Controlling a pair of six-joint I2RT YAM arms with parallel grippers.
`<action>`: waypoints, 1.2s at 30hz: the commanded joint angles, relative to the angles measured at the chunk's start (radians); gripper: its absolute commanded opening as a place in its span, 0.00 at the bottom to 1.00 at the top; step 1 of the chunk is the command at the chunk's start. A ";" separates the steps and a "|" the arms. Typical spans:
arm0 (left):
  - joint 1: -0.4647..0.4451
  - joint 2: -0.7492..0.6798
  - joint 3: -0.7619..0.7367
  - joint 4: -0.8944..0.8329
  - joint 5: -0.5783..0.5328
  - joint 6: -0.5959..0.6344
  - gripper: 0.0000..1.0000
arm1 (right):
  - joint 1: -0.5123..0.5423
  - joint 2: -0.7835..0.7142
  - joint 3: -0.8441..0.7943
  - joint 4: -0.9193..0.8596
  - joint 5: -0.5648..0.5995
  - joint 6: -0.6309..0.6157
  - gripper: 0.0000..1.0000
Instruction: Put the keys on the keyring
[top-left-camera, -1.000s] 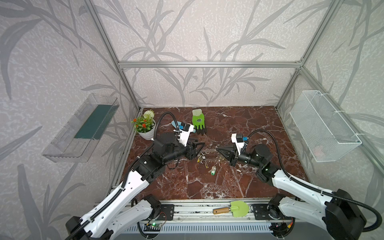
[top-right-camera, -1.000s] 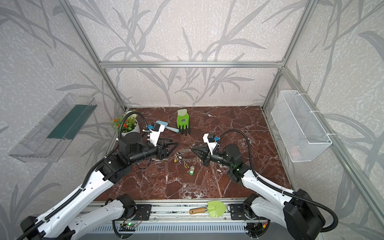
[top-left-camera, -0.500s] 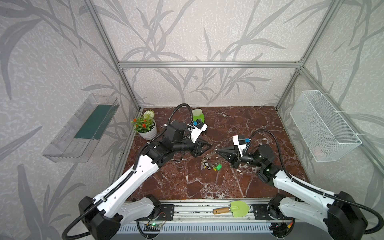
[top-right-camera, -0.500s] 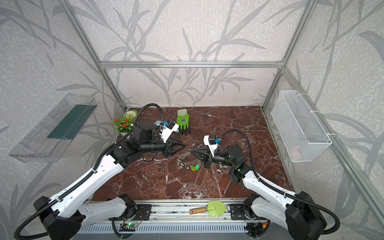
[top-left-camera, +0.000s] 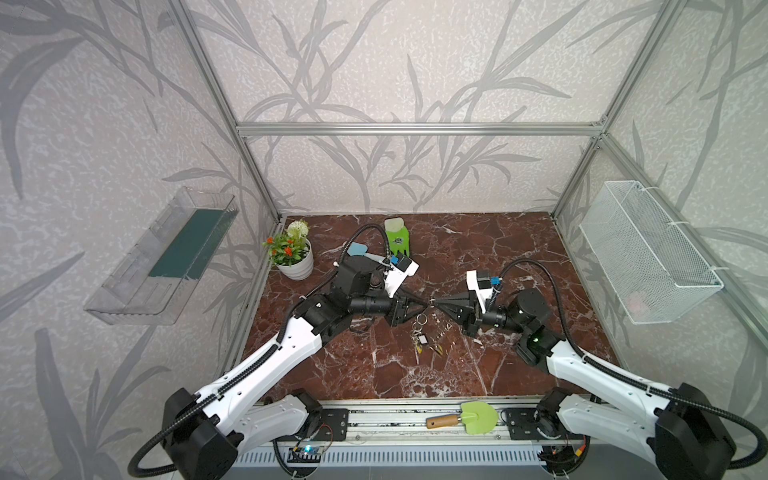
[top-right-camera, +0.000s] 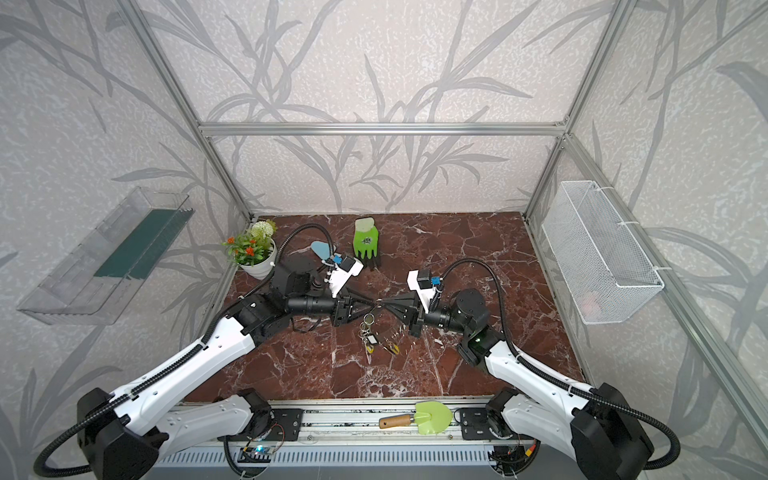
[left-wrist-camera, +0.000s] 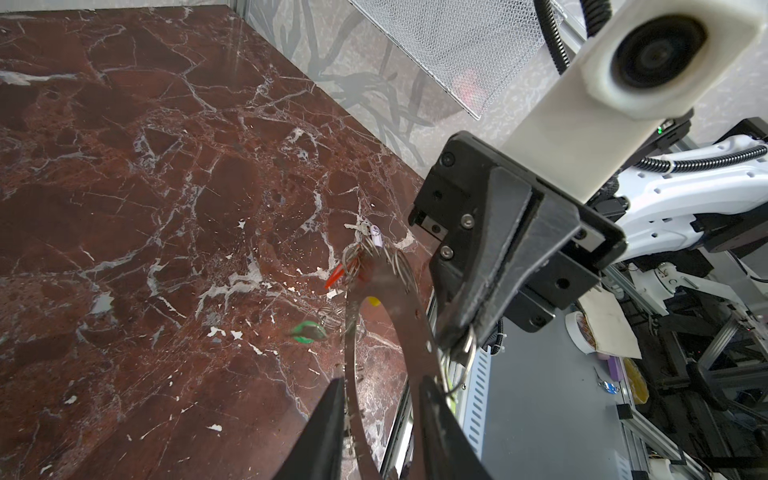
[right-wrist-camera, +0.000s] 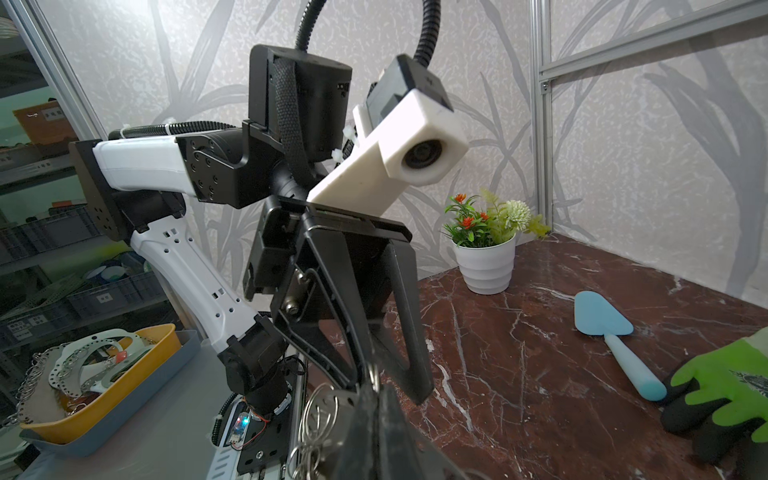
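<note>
Keyring (left-wrist-camera: 399, 328): a thin flat plate of dull grey metal, shaped as a broad curved band around an open centre. The rim is notched and bristles with fine wire loops (left-wrist-camera: 401, 266). It hangs clear of the red-brown, white-veined marble table (left-wrist-camera: 166, 208) and spans from one set of jaws to the other.

Left gripper (left-wrist-camera: 380, 380): matte black, wedge-shaped fingers. The jaws stand narrow and the band runs between them. We cannot tell whether the pads press the metal.

Right gripper (left-wrist-camera: 459, 347): jaws closed tight, tips pinched on the keyring's rim among the loops, just beyond the tips of the left jaws. In both top views we see the two grippers tip to tip.

Keys (top-left-camera: 420, 337): glossy oblong plastic tags on small silver split rings, dangling just below the meeting jaws. Along the band past the left jaws we note:
- a yellow tag (left-wrist-camera: 374, 301) beside the band's inner edge
- a red tag (left-wrist-camera: 334, 277) further out
- a lilac tag (left-wrist-camera: 376, 241) farthest out
- a green tag (left-wrist-camera: 308, 330) off to one side, blurred, so we cannot tell whether it hangs or lies on the table
</note>
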 joint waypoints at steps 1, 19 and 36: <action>-0.041 -0.043 -0.037 0.117 0.048 -0.029 0.31 | -0.007 0.006 0.042 0.048 0.033 0.008 0.00; -0.148 -0.186 -0.208 0.301 -0.355 -0.069 0.42 | 0.020 -0.057 0.057 -0.140 0.111 0.053 0.00; -0.149 -0.329 -0.136 0.003 -0.397 0.120 0.37 | 0.026 -0.081 0.088 -0.323 -0.038 -0.044 0.00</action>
